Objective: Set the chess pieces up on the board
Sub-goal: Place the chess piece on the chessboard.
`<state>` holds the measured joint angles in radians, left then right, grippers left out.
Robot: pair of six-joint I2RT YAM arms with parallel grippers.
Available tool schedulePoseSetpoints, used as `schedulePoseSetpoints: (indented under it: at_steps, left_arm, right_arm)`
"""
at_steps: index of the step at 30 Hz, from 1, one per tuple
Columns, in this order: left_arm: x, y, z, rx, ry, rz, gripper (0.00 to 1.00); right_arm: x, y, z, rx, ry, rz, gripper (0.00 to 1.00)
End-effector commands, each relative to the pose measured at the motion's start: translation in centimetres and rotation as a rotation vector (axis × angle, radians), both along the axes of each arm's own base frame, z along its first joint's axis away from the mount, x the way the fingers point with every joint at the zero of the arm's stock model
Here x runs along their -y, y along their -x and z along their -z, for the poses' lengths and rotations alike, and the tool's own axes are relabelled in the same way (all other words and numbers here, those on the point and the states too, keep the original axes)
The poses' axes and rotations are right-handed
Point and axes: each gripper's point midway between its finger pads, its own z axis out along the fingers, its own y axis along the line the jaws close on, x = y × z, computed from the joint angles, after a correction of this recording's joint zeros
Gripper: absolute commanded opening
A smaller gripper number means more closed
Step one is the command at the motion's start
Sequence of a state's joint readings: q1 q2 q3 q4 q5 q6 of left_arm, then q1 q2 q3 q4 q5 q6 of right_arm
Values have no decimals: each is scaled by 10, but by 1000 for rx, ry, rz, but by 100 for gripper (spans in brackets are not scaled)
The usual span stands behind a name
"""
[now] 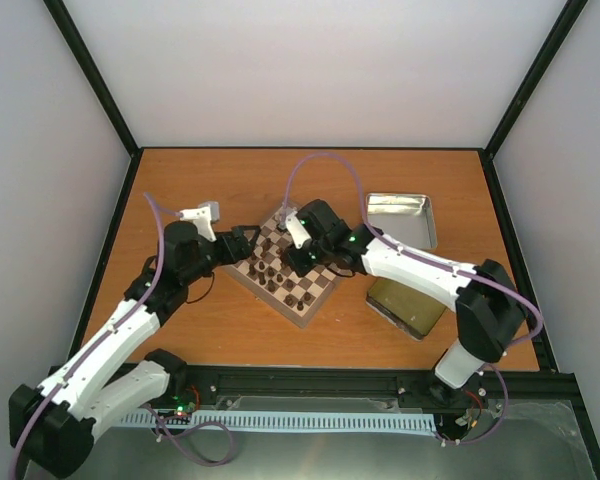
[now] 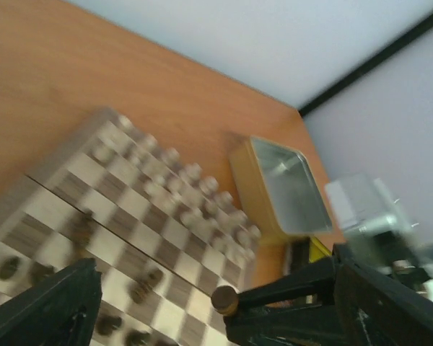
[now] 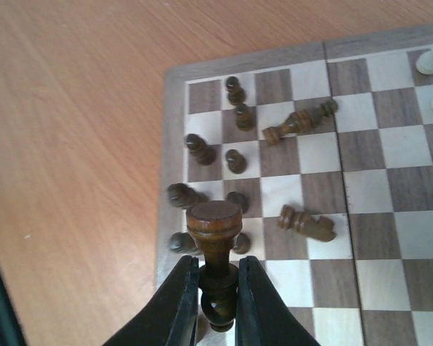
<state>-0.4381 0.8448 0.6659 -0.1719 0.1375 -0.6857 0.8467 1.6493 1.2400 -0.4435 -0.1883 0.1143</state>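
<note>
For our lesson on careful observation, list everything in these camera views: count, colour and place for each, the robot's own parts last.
Board: one, dark brown and cream checks, mid-table.
Dark chess pieces: a dozen or more, dark brown, clustered at one end of the board, at least two lying down.
Light chess pieces: count unclear, cream, two rows at the opposite end.
Open tin: one, silver, right of the board, far side.
Second tin: one, olive-gold, right of the board, near side.
Table: one, orange-brown wood.
Left gripper: one, black, open, by the board's left side.
Right gripper: one, black, over the board, shut on a dark piece.
</note>
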Motion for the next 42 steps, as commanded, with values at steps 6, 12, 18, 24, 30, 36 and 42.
schedulePoseSetpoints:
  at_steps: [6, 12, 18, 24, 30, 36, 42]
  left_arm:
    - [68, 20, 6, -174, 289, 341, 74]
    - [72, 24, 15, -213, 313, 370, 61]
    - [72, 26, 22, -229, 312, 370, 37]
    - [72, 23, 17, -199, 305, 367, 17]
    - [68, 23, -12, -102, 339, 361, 9]
    - [64, 32, -66, 46, 452, 383, 9]
    - [61, 44, -115, 137, 569, 424, 10]
  right_arm:
    - [-13, 24, -52, 43, -234, -121, 4]
    - [-12, 21, -67, 80, -268, -100, 4]
    - [-13, 20, -75, 91, -295, -87, 4]
    - [-12, 22, -77, 80, -305, -85, 7]
    - [-3, 25, -107, 67, -471, 29, 49]
    - [17, 33, -173, 10, -896, 172, 65]
    - [21, 32, -194, -162, -1122, 255, 66]
